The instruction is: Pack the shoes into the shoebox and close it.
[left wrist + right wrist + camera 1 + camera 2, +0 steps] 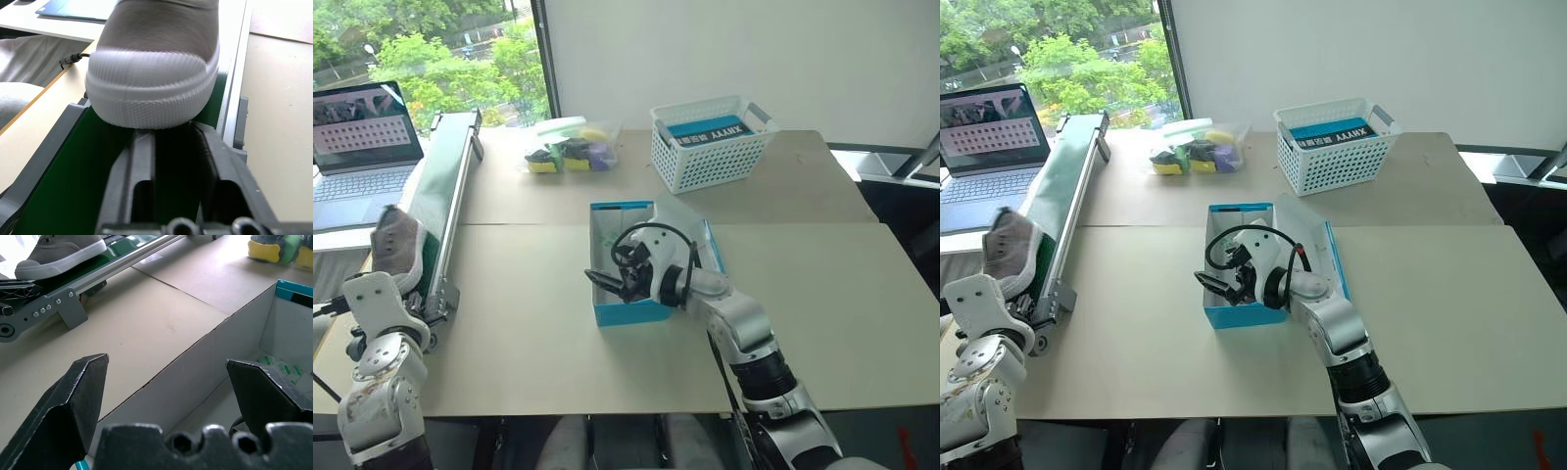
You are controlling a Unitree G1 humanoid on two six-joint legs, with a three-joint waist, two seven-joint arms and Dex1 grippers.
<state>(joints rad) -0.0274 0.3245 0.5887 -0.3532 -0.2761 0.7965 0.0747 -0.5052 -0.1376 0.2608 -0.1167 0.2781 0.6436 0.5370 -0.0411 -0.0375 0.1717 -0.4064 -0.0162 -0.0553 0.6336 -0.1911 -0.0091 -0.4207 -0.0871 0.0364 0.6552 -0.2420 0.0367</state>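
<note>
Packing barely begun. Shoebox (628, 262) stood open mid-tabletop (538, 333), lid up, no shoe seen inside. One shoe (396, 245) lay on the green conveyor (440, 201) at the tabletop's left edge. Left claw (168, 161) partly open just short of its toe. Right claw (166, 401) released, over the box's left wall. Second shoe not located; box floor partly hidden.

A pale tabletop (538, 323) made of joined panels stands before a plain white wall (724, 49). A window (431, 49) at the far left shows green trees in daylight.
</note>
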